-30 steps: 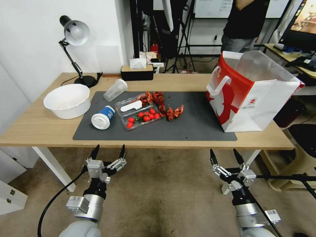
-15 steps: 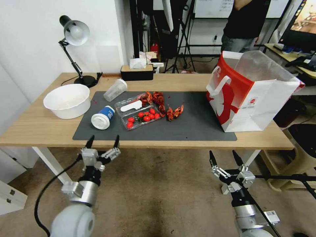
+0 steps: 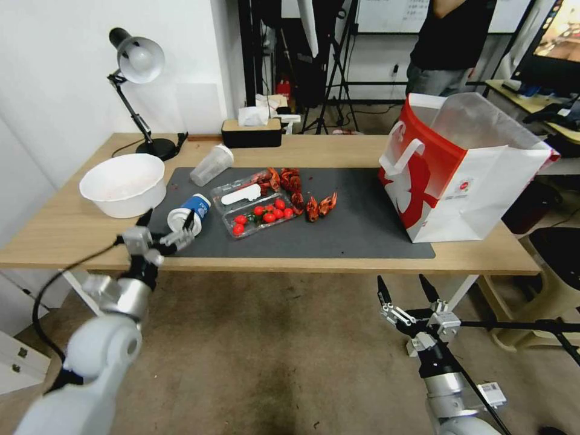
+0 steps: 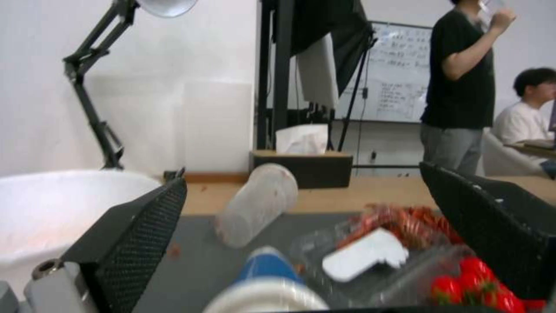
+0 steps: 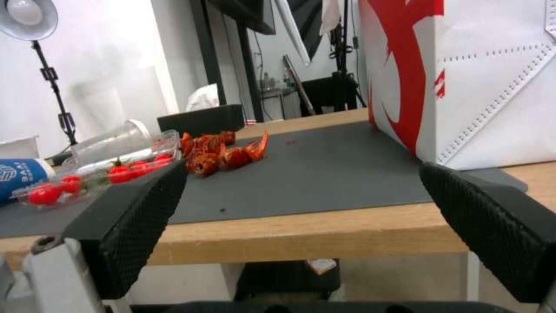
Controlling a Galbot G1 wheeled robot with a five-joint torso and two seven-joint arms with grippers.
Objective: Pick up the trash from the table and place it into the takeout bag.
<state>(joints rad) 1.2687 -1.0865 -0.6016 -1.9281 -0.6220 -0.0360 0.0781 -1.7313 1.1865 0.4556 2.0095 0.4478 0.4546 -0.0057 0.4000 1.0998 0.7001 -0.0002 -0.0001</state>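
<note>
Left gripper, fingers spread, at the toppled blue-and-white cup; right gripper spread in front of the table's near edge. Takeout bag: stiff red-and-white paper, upright.

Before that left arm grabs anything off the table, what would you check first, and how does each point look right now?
1. Left gripper open: ok, fingers spread.
2. Aimed at trash: ok, the blue cup lies on its side just beyond it.
3. Cup free to lift: cannot tell, the tomato tray sits close beside it.
4. Takeout bag upright with mouth open: ok.
5. Right gripper out of the way: ok, in front of the table edge, open.
6. White bowl clear of the arm: ok.
</note>
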